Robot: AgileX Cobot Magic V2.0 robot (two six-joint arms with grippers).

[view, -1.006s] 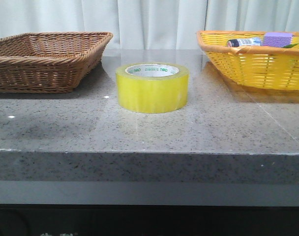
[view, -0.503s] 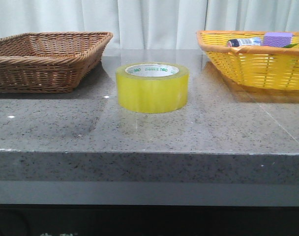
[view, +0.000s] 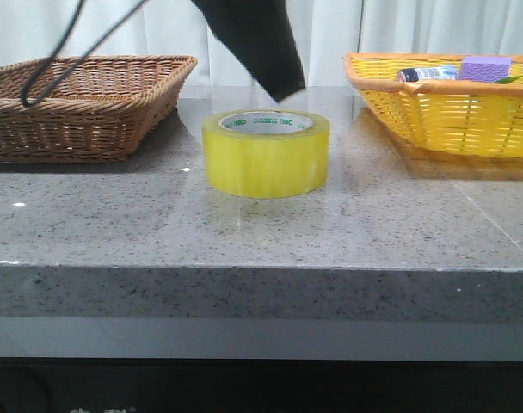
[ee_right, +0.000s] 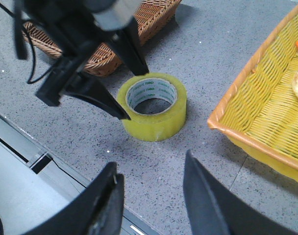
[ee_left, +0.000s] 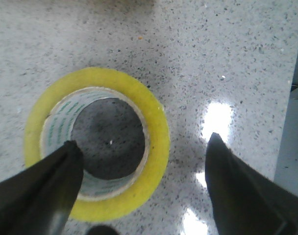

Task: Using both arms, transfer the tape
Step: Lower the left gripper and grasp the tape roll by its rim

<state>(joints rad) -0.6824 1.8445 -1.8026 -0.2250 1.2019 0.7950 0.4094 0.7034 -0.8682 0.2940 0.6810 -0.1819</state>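
Note:
The tape [view: 266,155], a thick yellow roll with a white core printed in green, lies flat on the grey stone table. My left gripper [view: 282,89] hangs above its near rim, its jaws open. In the left wrist view the gripper [ee_left: 142,140] has one finger [ee_left: 51,186] over the roll's hole and the other finger [ee_left: 242,186] outside the roll [ee_left: 156,142], straddling one wall without touching it. The right wrist view shows the tape [ee_right: 156,122] and the left gripper [ee_right: 134,95] over it. My right gripper [ee_right: 150,161] is open and empty, high above the table's front edge.
A brown wicker basket [view: 81,107] stands at the back left. A yellow woven basket [view: 451,116] at the back right holds a bottle [view: 427,74] and a purple block [view: 485,68]. The table's front edge [view: 261,268] is well in front of the tape. A thin cable [view: 51,64] hangs over the brown basket.
My left arm has come down into the front view from above and now hangs over the tape. The tape has not moved.

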